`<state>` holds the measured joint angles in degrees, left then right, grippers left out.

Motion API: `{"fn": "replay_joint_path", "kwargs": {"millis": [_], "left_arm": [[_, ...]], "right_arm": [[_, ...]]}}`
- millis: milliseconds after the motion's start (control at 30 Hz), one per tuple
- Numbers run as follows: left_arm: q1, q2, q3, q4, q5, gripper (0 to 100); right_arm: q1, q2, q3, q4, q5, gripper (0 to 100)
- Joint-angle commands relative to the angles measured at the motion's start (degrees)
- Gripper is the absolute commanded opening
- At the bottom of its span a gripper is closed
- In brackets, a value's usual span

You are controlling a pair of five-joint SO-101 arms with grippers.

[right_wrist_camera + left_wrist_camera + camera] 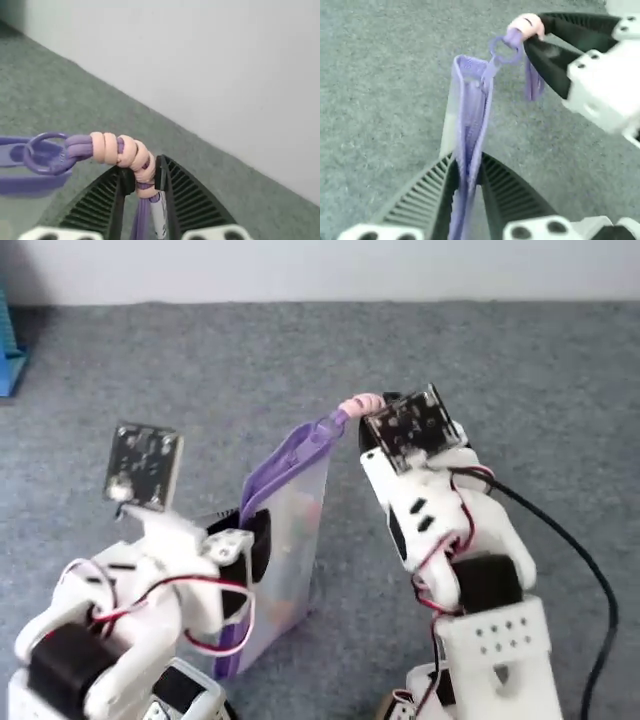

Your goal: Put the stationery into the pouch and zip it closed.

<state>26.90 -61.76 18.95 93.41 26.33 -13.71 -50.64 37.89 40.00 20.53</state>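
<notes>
**Both grippers clamped on the pouch, one at each end of the zip**

The right gripper (139,176) is closed tight on the zip pull (120,150), a purple cord wound with pink coils that runs between its dark fingers. From there the cord leads to a purple ring (26,155) at the end of the pouch (290,530). In the high view this gripper (372,418) sits at the far, upper end of the pouch, with the pink pull (360,403) just beside it.

The left gripper (467,169) is pinched on the purple zip strip at the near end, and the strip passes straight up between its ribbed fingers. The same view shows the right gripper (540,37) farther off, holding the pull (526,24).

The pouch stands on edge on the grey table (500,360), stretched between the two arms with its zip edge uppermost. Pale and orange shapes show through its clear wall (too blurred to name). Whether the zip teeth are meshed along the strip I cannot tell.

A white wall (225,75) rises behind the table, and something blue (10,350) sits at its edge.
</notes>
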Motion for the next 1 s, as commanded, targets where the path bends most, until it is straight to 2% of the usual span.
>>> {"fn": "replay_joint_path", "kwargs": {"millis": [0, 333, 767, 867, 967], "left_arm": [[-0.4, -5.6, -0.3, 3.7, 0.8, 1], [-0.4, -12.4, -0.3, 7.0, 0.8, 1], [-2.2, -13.0, 0.8, 6.7, 0.5, 1], [-2.5, -13.5, 3.5, 6.9, 0.6, 7], [-5.9, -13.5, 3.9, 6.9, 0.8, 18]], "right_arm": [[5.1, 2.9, -0.4, -3.1, 0.5, 0.8], [14.9, 16.6, -0.4, -8.3, 1.6, 0.8], [14.8, 13.8, -0.4, -5.8, 2.6, 0.8], [14.8, 11.9, -0.4, -1.8, 2.6, 0.8], [14.9, 10.0, -0.4, 2.5, 2.5, 2.1]]}}
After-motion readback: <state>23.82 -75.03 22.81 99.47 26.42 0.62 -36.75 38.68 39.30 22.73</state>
